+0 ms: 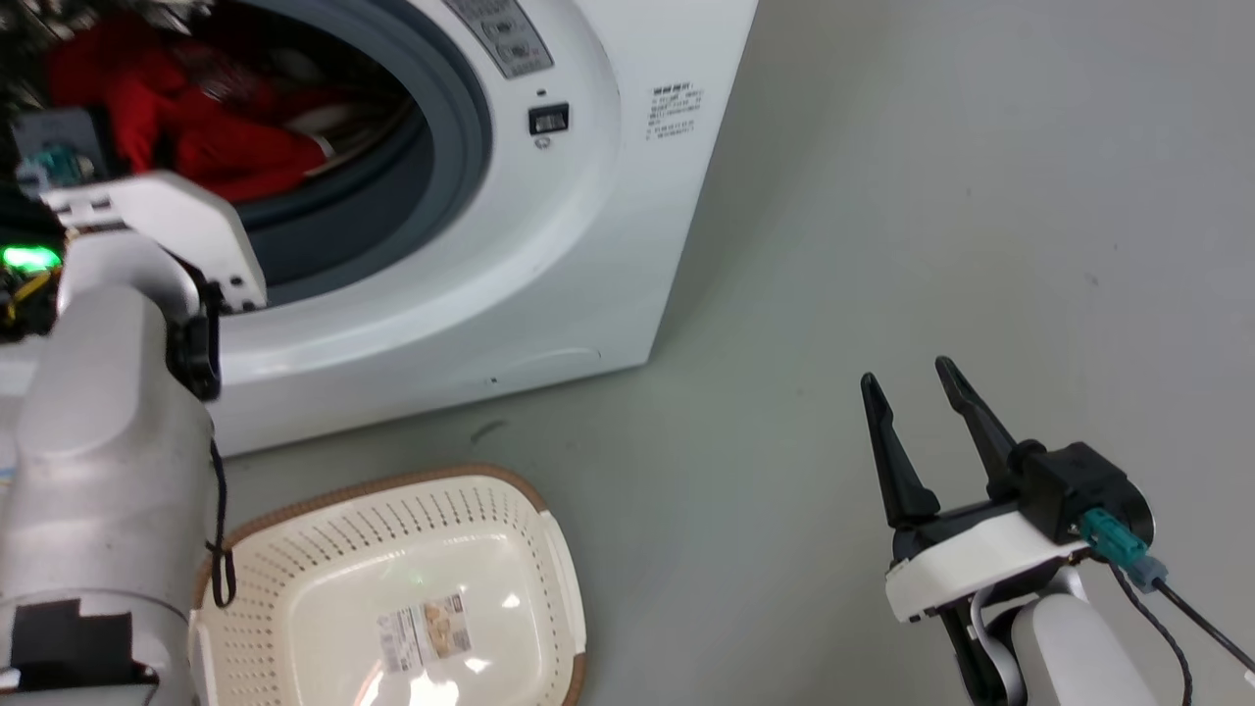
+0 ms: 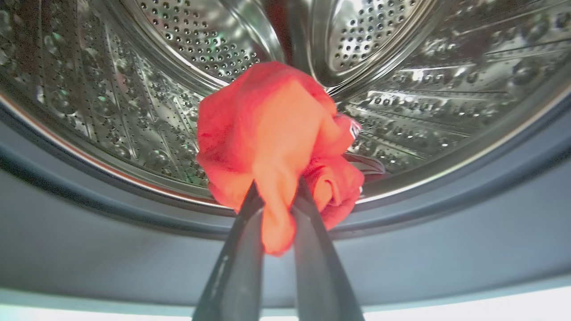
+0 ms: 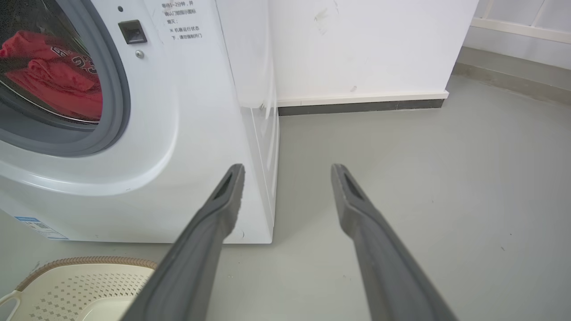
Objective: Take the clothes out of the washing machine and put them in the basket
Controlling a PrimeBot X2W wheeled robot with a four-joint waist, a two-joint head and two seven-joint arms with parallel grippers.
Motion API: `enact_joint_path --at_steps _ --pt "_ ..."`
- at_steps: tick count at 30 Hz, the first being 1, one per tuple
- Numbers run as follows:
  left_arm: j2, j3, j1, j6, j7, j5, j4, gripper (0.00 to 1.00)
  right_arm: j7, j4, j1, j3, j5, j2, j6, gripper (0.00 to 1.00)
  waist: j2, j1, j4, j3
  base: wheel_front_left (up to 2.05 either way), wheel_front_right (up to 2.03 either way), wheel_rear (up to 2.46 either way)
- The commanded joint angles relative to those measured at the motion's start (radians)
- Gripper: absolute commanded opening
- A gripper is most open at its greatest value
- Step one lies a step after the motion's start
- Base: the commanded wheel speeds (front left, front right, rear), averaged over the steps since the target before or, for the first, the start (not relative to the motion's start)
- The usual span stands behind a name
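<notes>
The left gripper [image 2: 277, 187] reaches into the mouth of the washing machine [image 1: 549, 265], and in the left wrist view its two dark fingers rise from the bottom centre of the frame, drawn almost together and pinching a fold of the red garment [image 2: 267, 125] between their tips. The fabric bunches into a lump above the fingertips, and a short tail of it hangs down between the fingers. A bit of white-and-black print shows at the lump's right edge. Behind it the perforated steel drum [image 2: 200, 40] fills the upper part of the frame, and the grey rubber ring [image 2: 401, 249] sweeps across the lower part. In the head view the pale left forearm [image 1: 98, 471] stands along the left edge, its wrist at the machine's opening in the upper left, where more red cloth lies inside the drum. The cream perforated basket [image 1: 422, 478] sits on the grey floor [image 1: 882, 196] at the bottom centre-left of the frame, just in front of the washer, with only a printed label [image 1: 426, 628] on its bottom. The right gripper [image 1: 907, 375] hovers at the lower right, well apart from the machine and the basket, its fingers spread with a clear gap and nothing between them. In the right wrist view they point toward the washer's front corner and the white wall [image 3: 357, 44] behind it.
</notes>
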Motion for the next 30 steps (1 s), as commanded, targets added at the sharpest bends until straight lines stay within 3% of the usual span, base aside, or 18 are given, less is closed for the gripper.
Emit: enact_joint_path --at_steps 1,13,17,22,30 --pt "-0.003 0.006 0.026 -0.008 -0.019 -0.014 0.01 0.0 -0.002 0.005 0.018 -0.003 -0.007 0.0 -0.001 1.0 0.0 0.0001 0.028 -0.08 0.0 0.0 0.0" --pt "-0.034 0.025 0.149 -0.081 -0.173 -0.072 0.022 0.0 0.018 -0.006 0.092 -0.034 -0.039 0.001 -0.001 1.0 0.0 0.0001 0.073 -0.221 0.0 0.0 0.0" --pt "-0.051 0.021 0.196 -0.081 -0.198 -0.072 -0.023 0.0 0.032 -0.019 0.113 -0.046 -0.046 0.001 -0.001 1.0 0.0 0.0001 0.098 -0.255 0.0 0.0 0.0" --pt "-0.084 0.02 0.272 -0.078 -0.208 -0.072 -0.134 0.0 0.052 -0.04 0.133 -0.053 -0.053 0.001 -0.001 1.0 0.0 0.0001 0.127 -0.293 0.0 0.0 0.0" --pt "-0.138 0.033 0.487 -0.052 -0.207 -0.067 -0.47 0.0 0.081 -0.08 0.172 -0.064 -0.064 0.001 -0.001 1.0 0.0 0.0001 0.158 -0.337 0.0 0.0 0.0"
